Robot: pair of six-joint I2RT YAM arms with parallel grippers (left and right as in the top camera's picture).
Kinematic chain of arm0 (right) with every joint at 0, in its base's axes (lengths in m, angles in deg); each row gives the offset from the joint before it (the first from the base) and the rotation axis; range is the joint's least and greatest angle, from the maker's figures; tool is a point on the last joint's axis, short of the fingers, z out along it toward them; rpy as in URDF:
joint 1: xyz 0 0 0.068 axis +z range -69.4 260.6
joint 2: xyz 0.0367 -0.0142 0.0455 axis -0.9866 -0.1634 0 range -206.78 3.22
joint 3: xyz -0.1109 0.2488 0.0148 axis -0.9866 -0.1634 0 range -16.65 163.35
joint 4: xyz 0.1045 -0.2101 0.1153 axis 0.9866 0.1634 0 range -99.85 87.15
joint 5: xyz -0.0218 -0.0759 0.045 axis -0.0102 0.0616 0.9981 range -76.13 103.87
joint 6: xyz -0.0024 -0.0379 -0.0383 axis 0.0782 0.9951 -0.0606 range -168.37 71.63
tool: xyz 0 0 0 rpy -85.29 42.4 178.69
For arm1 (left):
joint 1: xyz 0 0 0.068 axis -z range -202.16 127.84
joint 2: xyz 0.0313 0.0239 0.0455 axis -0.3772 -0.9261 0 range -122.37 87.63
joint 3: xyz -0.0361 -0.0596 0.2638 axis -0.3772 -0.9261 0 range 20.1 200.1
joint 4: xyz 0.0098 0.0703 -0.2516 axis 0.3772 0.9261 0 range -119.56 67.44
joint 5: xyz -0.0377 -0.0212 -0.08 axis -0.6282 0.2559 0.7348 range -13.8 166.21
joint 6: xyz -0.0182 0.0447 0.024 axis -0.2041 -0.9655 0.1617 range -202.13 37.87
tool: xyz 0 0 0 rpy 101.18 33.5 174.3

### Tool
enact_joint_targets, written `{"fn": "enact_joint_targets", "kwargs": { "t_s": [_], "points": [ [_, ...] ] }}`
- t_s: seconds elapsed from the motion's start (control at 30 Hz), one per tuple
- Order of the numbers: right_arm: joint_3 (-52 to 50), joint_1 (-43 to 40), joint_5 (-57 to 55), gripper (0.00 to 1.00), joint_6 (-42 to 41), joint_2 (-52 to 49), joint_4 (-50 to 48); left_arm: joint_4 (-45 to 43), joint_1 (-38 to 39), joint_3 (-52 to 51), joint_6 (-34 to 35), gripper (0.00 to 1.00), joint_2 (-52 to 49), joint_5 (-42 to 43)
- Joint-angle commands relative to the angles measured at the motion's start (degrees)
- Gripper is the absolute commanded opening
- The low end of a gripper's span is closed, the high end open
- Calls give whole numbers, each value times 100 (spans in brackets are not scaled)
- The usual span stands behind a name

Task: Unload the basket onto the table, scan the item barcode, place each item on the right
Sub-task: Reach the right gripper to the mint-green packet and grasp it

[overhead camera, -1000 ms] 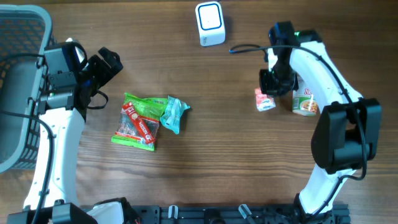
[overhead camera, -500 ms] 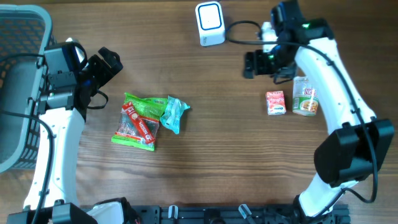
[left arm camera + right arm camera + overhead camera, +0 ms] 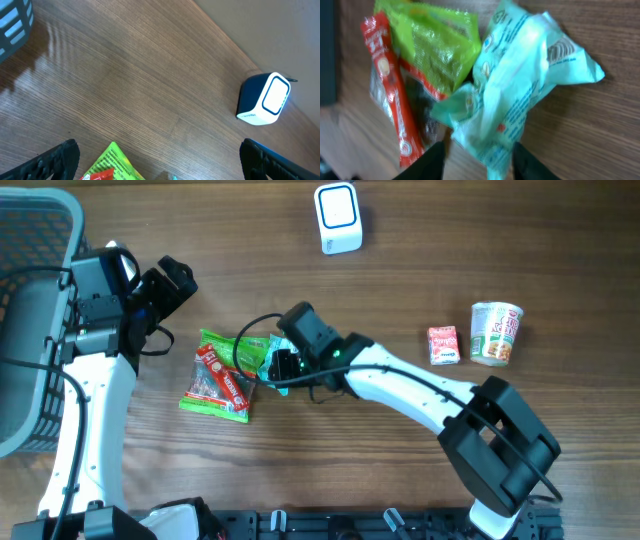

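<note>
A crumpled teal snack packet [image 3: 281, 363] lies on the wooden table against a green packet [image 3: 222, 370] with a red stick pack [image 3: 226, 380] on it. My right gripper [image 3: 275, 368] has reached across to it. In the right wrist view the teal packet [image 3: 530, 80] fills the middle, and its lower end sits between my open right gripper [image 3: 480, 165], whose left finger stands apart from it. The white and blue scanner [image 3: 337, 218] stands at the far edge. My left gripper [image 3: 165, 285] hangs wide open above bare wood, holding nothing.
A grey basket [image 3: 30, 280] sits at the far left. A small red box [image 3: 443, 345] and a cup of noodles [image 3: 496, 332] stand side by side at the right. The left wrist view shows the scanner [image 3: 265, 97] and a corner of the green packet [image 3: 112, 165].
My right gripper let go of the red box beside the cup, swung left across the table, and now sits over the teal packet with its jaws wider. The left arm has not moved.
</note>
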Motion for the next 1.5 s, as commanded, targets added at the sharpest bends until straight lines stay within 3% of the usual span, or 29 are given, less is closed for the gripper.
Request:
{"fn": "enact_joint_targets", "kwargs": {
  "t_s": [0.0, 0.17, 0.2, 0.3, 0.47, 0.53, 0.63, 0.67, 0.7, 0.77, 0.8, 0.87, 1.1, 1.2, 1.33, 1.47],
  "points": [
    [-267, 66, -382, 37, -546, 9, -387, -9, -15, 7, -31, 100, 26, 28],
    [-407, 92, -479, 31, -863, -184, -566, -9, -15, 7, -31, 100, 26, 28],
    [-407, 103, -466, 4, -844, -271, -560, -9, -15, 7, -31, 100, 26, 28],
    [-400, 63, -466, 4, -238, -264, -514, -11, -15, 7, -31, 100, 26, 28],
    [-328, -605, -378, 4, 2433, 634, 817, -9, -15, 7, -31, 100, 26, 28],
    [-328, -907, -382, 4, 4094, 977, 1478, -11, -15, 7, -31, 100, 26, 28],
    [-328, -1047, -916, 4, 5051, 1047, 1749, -11, -15, 7, -31, 100, 26, 26],
    [-304, -1045, -1150, 15, 5090, 1051, 1685, -9, -15, 7, -31, 100, 26, 28],
    [-125, -1045, -1075, 15, 4854, 1051, 1718, -11, -15, 7, -31, 100, 26, 28],
    [415, -1051, -621, 29, 4085, 1071, 1930, -9, -15, 7, -31, 100, 26, 26],
    [684, -1051, -282, 30, 3641, 1073, 2052, -9, -15, 7, -31, 100, 26, 28],
    [713, -1051, -155, 18, 3110, 1045, 2052, -9, -15, 7, -31, 100, 26, 28],
    [610, -804, -125, 15, 2092, -170, 1939, -11, -15, 7, -31, 100, 26, 28],
    [610, -236, 922, 16, 2070, -1047, 1596, -11, -15, 7, -31, 100, 26, 26],
    [612, 72, 861, 25, 2050, -1322, 1582, -9, -15, 7, -31, 100, 26, 28],
    [870, -632, 671, 77, 2684, -741, 2339, -11, -15, 7, -31, 100, 26, 28]
  ]
}}
